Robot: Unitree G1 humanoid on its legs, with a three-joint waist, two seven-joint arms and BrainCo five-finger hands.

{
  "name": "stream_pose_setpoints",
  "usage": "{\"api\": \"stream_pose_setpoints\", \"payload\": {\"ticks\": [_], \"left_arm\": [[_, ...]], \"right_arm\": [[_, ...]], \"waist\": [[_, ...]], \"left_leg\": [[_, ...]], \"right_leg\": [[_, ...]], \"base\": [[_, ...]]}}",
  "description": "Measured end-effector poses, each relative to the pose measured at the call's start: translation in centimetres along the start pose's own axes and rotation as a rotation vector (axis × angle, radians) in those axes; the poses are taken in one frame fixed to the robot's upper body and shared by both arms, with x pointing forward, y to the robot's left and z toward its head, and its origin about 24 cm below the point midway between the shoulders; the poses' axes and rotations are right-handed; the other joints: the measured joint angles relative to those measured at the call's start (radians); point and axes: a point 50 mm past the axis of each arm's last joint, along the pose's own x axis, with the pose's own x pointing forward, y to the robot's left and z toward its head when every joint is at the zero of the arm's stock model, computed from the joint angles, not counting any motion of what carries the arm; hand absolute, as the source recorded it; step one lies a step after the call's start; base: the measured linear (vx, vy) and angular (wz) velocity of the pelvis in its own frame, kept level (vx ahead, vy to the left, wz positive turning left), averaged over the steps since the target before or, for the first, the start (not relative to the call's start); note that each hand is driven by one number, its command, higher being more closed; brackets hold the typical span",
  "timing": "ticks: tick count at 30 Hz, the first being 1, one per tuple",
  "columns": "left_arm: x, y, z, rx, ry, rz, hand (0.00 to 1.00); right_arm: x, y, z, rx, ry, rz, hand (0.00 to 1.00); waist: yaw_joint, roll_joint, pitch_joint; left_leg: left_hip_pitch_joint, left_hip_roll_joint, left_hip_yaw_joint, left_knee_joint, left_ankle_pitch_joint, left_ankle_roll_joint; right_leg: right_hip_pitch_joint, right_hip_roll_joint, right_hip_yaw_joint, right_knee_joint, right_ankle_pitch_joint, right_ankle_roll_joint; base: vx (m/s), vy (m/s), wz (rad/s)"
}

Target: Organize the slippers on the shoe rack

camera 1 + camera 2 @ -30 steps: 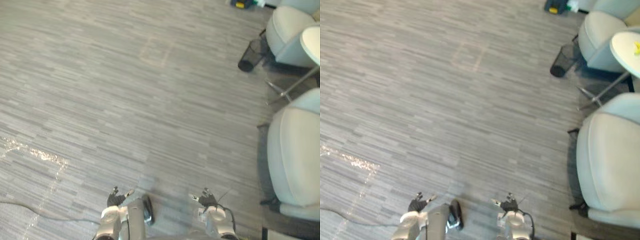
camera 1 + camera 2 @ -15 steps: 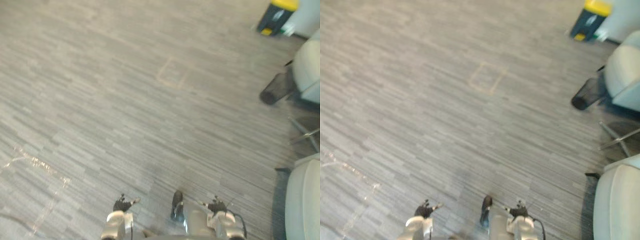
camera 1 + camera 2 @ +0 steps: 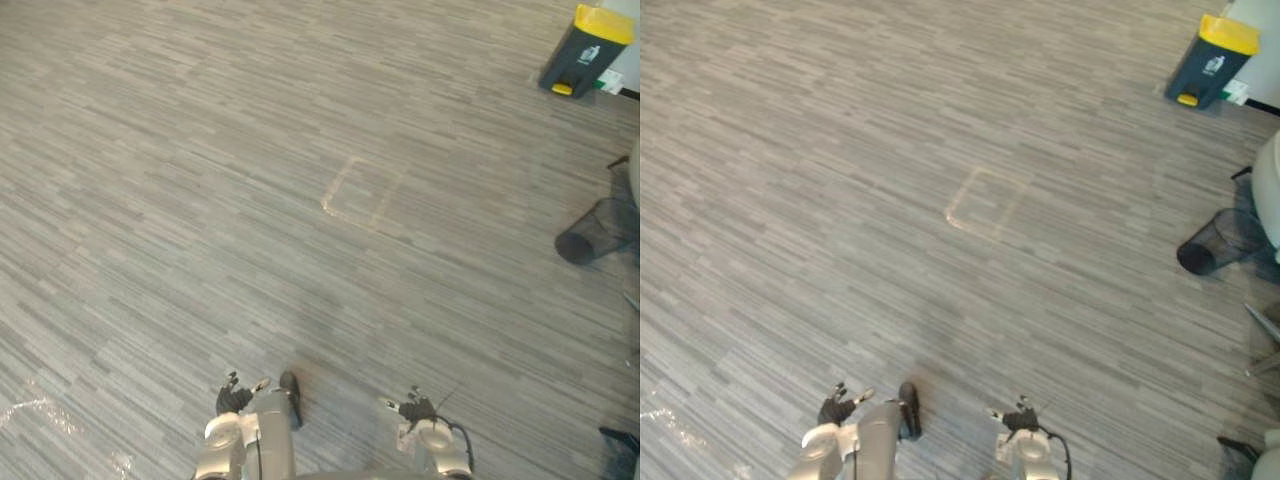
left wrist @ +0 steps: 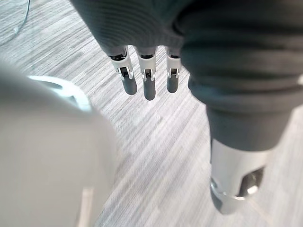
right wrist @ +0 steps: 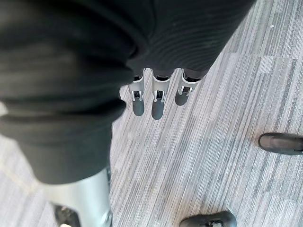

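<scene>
The left hand (image 3: 232, 397) and the right hand (image 3: 412, 408) hang low at the near edge over the grey striped carpet floor (image 3: 200, 200), fingers (image 4: 148, 80) straight and spread, holding nothing. Where the slippers lie I cannot tell. They should be light, soft and bendy, so pinching the upper band or the sole's edge would likely serve. A yellow-lidded dark bin (image 3: 585, 52) stands far right.

The grey striped floor (image 3: 200, 200) looks like rough, matt carpet, with shiny clear tape (image 3: 25, 413) at 8 o'clock. The dark yellow-lidded bin (image 3: 585, 55) at 1 o'clock looks like smooth plastic; the black basket (image 3: 592, 233) at 3 o'clock is mesh. The left hand (image 4: 127, 80) has smooth silver fingers (image 4: 148, 87).
</scene>
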Motion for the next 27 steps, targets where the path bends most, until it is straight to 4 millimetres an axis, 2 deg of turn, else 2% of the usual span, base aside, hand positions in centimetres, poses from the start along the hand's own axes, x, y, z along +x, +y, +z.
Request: {"api": "stream_pose_setpoints", "payload": {"ticks": [1, 2, 3, 5, 7, 8, 10, 11, 12, 13, 14, 15, 16, 17, 18, 19, 20, 21, 22, 23, 25, 26, 27], "left_arm": [[0.0, 0.0, -0.1, 0.004, 0.005, 0.000, 0.00], [-0.1, 0.0, -0.6, 0.012, 0.026, -0.001, 0.00], [-0.1, 0.1, -1.1, 0.017, 0.046, 0.000, 0.00], [-0.2, -0.1, -1.3, 0.020, 0.061, -0.006, 0.00], [-0.1, -0.9, -0.9, 0.010, 0.051, -0.021, 0.00], [0.0, -1.1, -0.6, 0.011, 0.045, -0.028, 0.00], [0.1, -1.4, -0.5, 0.020, 0.043, -0.039, 0.00], [0.0, -1.6, -0.6, 0.021, 0.051, -0.045, 0.00], [0.1, -1.7, -0.7, 0.025, 0.058, -0.048, 0.00], [0.1, -1.6, -1.0, 0.039, 0.069, -0.048, 0.00], [0.1, -1.6, -1.2, 0.043, 0.081, -0.048, 0.00], [0.0, -1.5, -1.8, 0.052, 0.105, -0.047, 0.00], [-0.1, -1.6, -2.1, 0.064, 0.117, -0.050, 0.00], [-0.2, -1.6, -2.3, 0.066, 0.123, -0.049, 0.00], [-0.2, -1.5, -2.5, 0.066, 0.128, -0.049, 0.00], [-0.3, -1.5, -2.6, 0.061, 0.131, -0.045, 0.00], [-0.3, -1.4, -2.6, 0.055, 0.132, -0.040, 0.00], [-0.4, -1.1, -2.9, 0.042, 0.138, -0.027, 0.00], [-0.5, -1.0, -2.8, 0.037, 0.132, -0.023, 0.00], [-0.5, -0.8, -2.7, 0.035, 0.115, -0.015, 0.00], [-0.6, -0.6, -2.2, 0.032, 0.090, -0.010, 0.00], [-0.6, -0.6, -2.1, 0.028, 0.079, -0.009, 0.00], [-0.6, -0.4, -2.0, 0.027, 0.070, -0.005, 0.00]], "right_arm": [[0.0, -0.1, -0.1, 0.003, 0.002, -0.003, 0.00], [0.0, -0.3, -0.2, 0.013, 0.009, -0.014, 0.00], [0.0, -0.4, -0.3, 0.012, 0.011, -0.013, 0.00], [-0.2, -0.4, -0.7, 0.008, 0.017, -0.014, 0.00], [-0.4, -0.8, -0.8, 0.013, 0.005, -0.024, 0.00], [-0.4, -0.8, -0.3, 0.015, -0.018, -0.025, 0.00], [-0.3, -1.0, 0.0, 0.020, -0.029, -0.030, 0.00], [-0.3, -1.0, 0.1, 0.021, -0.030, -0.031, 0.00], [-0.3, -1.0, 0.1, 0.021, -0.030, -0.030, 0.00], [-0.2, -0.9, 0.0, 0.020, -0.022, -0.028, 0.00], [-0.2, -1.0, 0.0, 0.020, -0.018, -0.030, 0.00], [0.1, -1.4, 0.1, 0.006, -0.011, -0.036, 0.00], [0.2, -1.5, 0.2, 0.008, -0.006, -0.038, 0.00], [0.3, -1.7, 0.2, 0.025, 0.004, -0.048, 0.00], [0.3, -1.8, 0.1, 0.032, 0.007, -0.053, 0.00], [0.2, -1.8, 0.0, 0.029, 0.008, -0.052, 0.00], [0.2, -1.6, -0.1, 0.024, 0.011, -0.046, 0.00], [0.1, -1.2, -0.2, 0.019, 0.013, -0.035, 0.00], [0.1, -1.0, -0.3, 0.019, 0.016, -0.029, 0.00], [-0.1, -0.3, -0.8, 0.017, 0.028, -0.011, 0.00], [-0.3, 0.0, -1.0, 0.013, 0.040, 0.001, 0.00], [-0.3, -0.1, -1.2, 0.016, 0.045, -0.005, 0.00], [-0.3, -0.2, -1.4, 0.019, 0.050, -0.008, 0.00]], "waist": [[0.000, -0.001, 0.000], [-0.001, 0.003, 0.004], [-0.006, 0.012, 0.010], [-0.021, 0.017, 0.013], [-0.023, 0.031, 0.016], [-0.029, 0.030, 0.015], [-0.037, 0.016, 0.016], [-0.045, 0.015, 0.015], [-0.056, 0.014, 0.014], [-0.069, 0.004, 0.008], [-0.077, 0.002, 0.007], [-0.085, 0.014, -0.005], [-0.076, 0.034, -0.012], [-0.072, 0.038, -0.009], [-0.073, 0.042, -0.010], [-0.079, 0.058, -0.012], [-0.076, 0.065, -0.010], [-0.066, 0.079, -0.007], [-0.065, 0.082, -0.004], [-0.055, 0.080, -0.003], [-0.040, 0.074, -0.003], [-0.030, 0.070, -0.005], [-0.025, 0.072, -0.007]], "left_leg": [[0.019, -0.006, 0.003, 0.000, -0.010, 0.010], [0.090, -0.016, 0.008, -0.012, -0.046, 0.018], [0.168, -0.018, 0.008, -0.029, -0.086, 0.010], [0.275, -0.022, 0.009, -0.063, -0.116, 0.008], [0.370, -0.023, 0.010, -0.125, -0.147, 0.001], [0.417, -0.022, 0.008, -0.157, -0.185, -0.035], [0.470, -0.027, 0.011, -0.172, -0.213, -0.049], [0.517, -0.026, 0.012, -0.209, -0.219, -0.057], [0.546, -0.028, 0.007, -0.246, -0.222, -0.068], [0.587, -0.044, -0.006, -0.295, -0.222, -0.086], [0.611, -0.050, -0.015, -0.322, -0.223, -0.093], [0.654, -0.035, -0.047, -0.357, -0.221, -0.097], [0.651, -0.015, -0.072, -0.349, -0.205, -0.120], [0.652, -0.006, -0.105, -0.316, -0.192, -0.144], [0.650, 0.001, -0.121, -0.291, -0.188, -0.151], [0.570, 0.037, -0.162, -0.051, -0.175, -0.173], [0.505, 0.065, -0.171, 0.113, -0.138, -0.207], [0.401, 0.121, -0.174, 0.359, -0.127, -0.207], [0.368, 0.145, -0.168, 0.442, -0.130, -0.202], [0.297, 0.183, -0.145, 0.562, -0.143, -0.179], [0.215, 0.199, -0.100, 0.580, -0.162, -0.148], [0.164, 0.198, -0.081, 0.536, -0.175, -0.129], [0.119, 0.194, -0.062, 0.455, -0.190, -0.126]], "right_leg": [[-0.017, -0.009, 0.009, 0.058, 0.013, 0.012], [-0.089, -0.034, 0.029, 0.280, 0.084, 0.046], [-0.163, -0.048, 0.039, 0.507, 0.085, 0.051], [-0.271, -0.048, 0.026, 0.748, 0.032, 0.033], [-0.384, -0.034, -0.024, 0.810, -0.012, -0.006], [-0.455, -0.027, -0.058, 0.789, -0.040, -0.011], [-0.530, -0.021, -0.113, 0.661, -0.060, -0.019], [-0.541, 0.002, -0.151, 0.473, -0.050, -0.019], [-0.540, 0.019, -0.167, 0.317, -0.013, -0.015], [-0.537, 0.028, -0.157, 0.131, 0.063, -0.009], [-0.539, 0.027, -0.145, 0.103, 0.144, -0.028], [-0.537, 0.057, -0.132, 0.113, 0.193, -0.103], [-0.540, 0.068, -0.139, 0.155, 0.156, -0.135], [-0.537, 0.063, -0.153, 0.201, 0.117, -0.154], [-0.531, 0.065, -0.157, 0.210, 0.100, -0.157], [-0.472, 0.093, -0.170, 0.195, 0.054, -0.155], [-0.434, 0.111, -0.172, 0.168, 0.044, -0.158], [-0.364, 0.147, -0.164, 0.124, 0.026, -0.166], [-0.337, 0.159, -0.157, 0.111, 0.017, -0.168], [-0.267, 0.179, -0.139, 0.084, -0.006, -0.174], [-0.180, 0.179, -0.106, 0.050, -0.033, -0.157], [-0.134, 0.177, -0.081, 0.014, -0.046, -0.149], [-0.085, 0.168, -0.056, -0.021, -0.050, -0.132]], "base": [[0.59, 0.305, -0.11], [0.55, 0.258, -0.24], [0.62, 0.247, -0.23], [0.46, 0.113, -0.04], [0.33, 0.021, -0.03], [0.38, -0.009, -0.02], [0.41, -0.066, 0.00], [0.38, -0.092, 0.07], [0.41, -0.103, 0.23], [0.34, -0.098, 0.30], [0.49, -0.142, 0.34], [0.57, -0.153, 0.21], [0.69, -0.203, 0.15], [0.58, -0.184, 0.05], [0.54, -0.215, 0.15], [0.55, -0.193, 0.13], [0.65, -0.162, 0.03], [0.54, -0.075, -0.15], [0.50, -0.022, -0.32], [0.48, 0.003, -0.38], [0.45, 0.033, -0.40], [0.44, 0.104, -0.51], [0.46, 0.139, -0.53]]}}
